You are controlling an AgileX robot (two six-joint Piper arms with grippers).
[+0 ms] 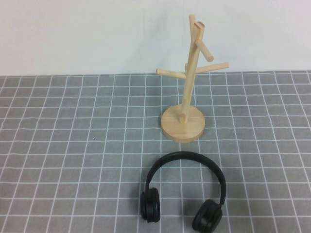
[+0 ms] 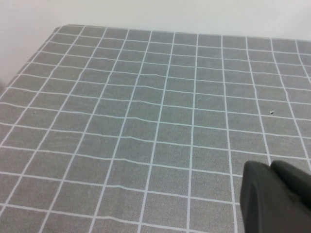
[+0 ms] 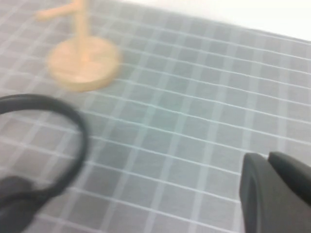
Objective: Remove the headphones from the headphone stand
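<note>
Headphones [image 1: 183,192] lying flat on the surface [image 1: 73,160] near the headphone stand [image 1: 187,87], pegs bare, so removal looking done. Left pincer [image 2: 274,199] and right pincer [image 3: 274,194] hovering aside; both closed.

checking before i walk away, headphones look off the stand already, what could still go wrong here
1. The headphones lie flat near the table's near edge; a stray arm move could knock them off.
2. The right end effector is close beside them and the view is blurred, so it may brush the headband.
3. The stand is tall on a small base, so a bump could tip it. The left end effector is over bare cloth, low risk.
</note>
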